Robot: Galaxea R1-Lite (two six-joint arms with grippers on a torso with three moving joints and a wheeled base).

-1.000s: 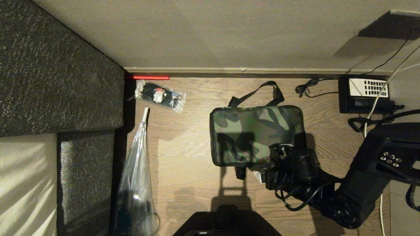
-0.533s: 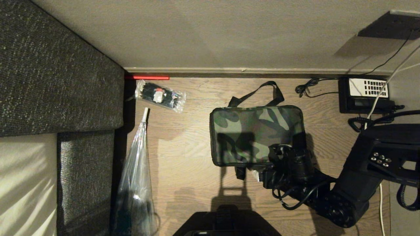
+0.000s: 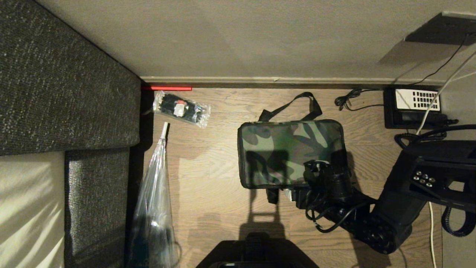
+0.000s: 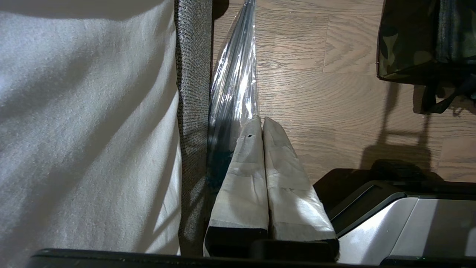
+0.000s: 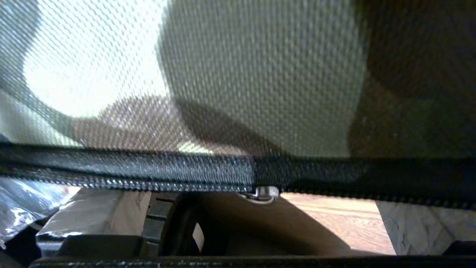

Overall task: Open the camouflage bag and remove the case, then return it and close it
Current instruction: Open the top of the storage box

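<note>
One camouflage bag (image 3: 290, 152) lies shut on the wooden floor (image 3: 215, 186), near the wall. At its near right corner, the right gripper (image 3: 316, 178) spreads wide against its zipper (image 5: 148, 173). Beside the sofa (image 4: 93, 130), the left gripper (image 4: 262, 128) hangs pressed together, empty.

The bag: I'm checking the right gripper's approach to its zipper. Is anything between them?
Nothing visible. The right gripper, jaws wide open, is at the near right corner of the closed bag. In the right wrist view the zipper fills the gap between the fingers; contact can't be told.
</note>
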